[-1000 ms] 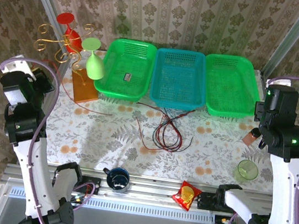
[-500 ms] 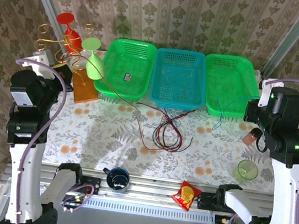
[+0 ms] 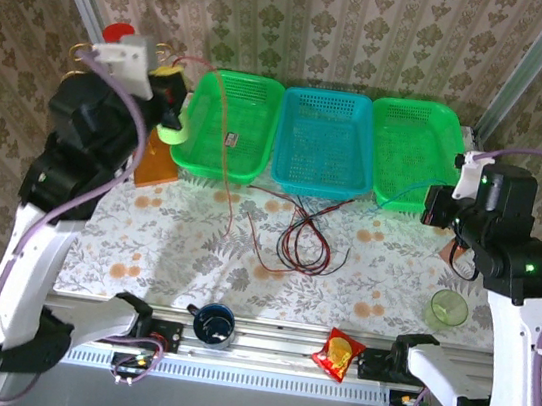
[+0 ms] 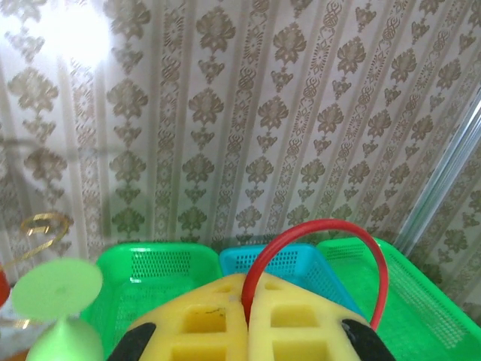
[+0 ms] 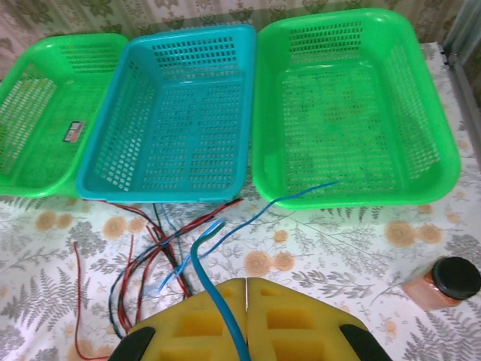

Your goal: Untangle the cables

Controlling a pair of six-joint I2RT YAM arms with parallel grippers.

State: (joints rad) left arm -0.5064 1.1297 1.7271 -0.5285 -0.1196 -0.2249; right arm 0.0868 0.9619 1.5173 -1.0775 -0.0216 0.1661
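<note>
We are seeing glossy moulded plastic in three perforated baskets: the left green basket [image 5: 30,113], the blue basket [image 5: 173,113] and the right green basket [image 5: 353,98], their smooth rims catching light. The red cable [image 4: 325,222] is showing a smooth, faintly shiny jacket where the left gripper [image 4: 246,289] is pinching it between matt yellow foam-like pads. The blue cable [image 5: 195,259] in the right gripper [image 5: 246,289] is looking much the same. A matt floral cloth is covering the tabletop [image 3: 165,239]. The snack packet [image 3: 338,354] is gleaming like foil.

Overhead looks down; wrists seemingly share blue basket [image 5: 173,105].
</note>
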